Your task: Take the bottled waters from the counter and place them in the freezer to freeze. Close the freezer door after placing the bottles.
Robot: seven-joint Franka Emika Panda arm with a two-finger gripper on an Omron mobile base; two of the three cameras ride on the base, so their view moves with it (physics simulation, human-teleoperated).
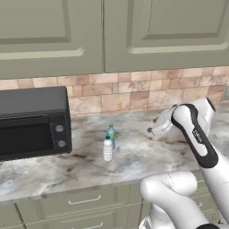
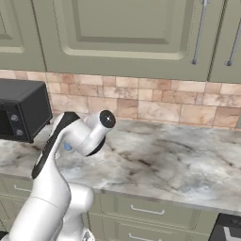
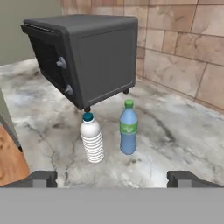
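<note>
Two bottled waters stand upright on the counter (image 3: 183, 131): one ribbed whitish bottle (image 3: 92, 140), one blue-tinted bottle (image 3: 128, 128), beside one toaster oven (image 3: 83, 57); gripper (image 3: 118, 178) spread wide, grasping nothing.

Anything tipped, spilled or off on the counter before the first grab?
Nothing stands out. Both bottles stand upright and capped on the counter: the white one and the blue one, side by side, apart, to the right of the black oven. No spill.
</note>
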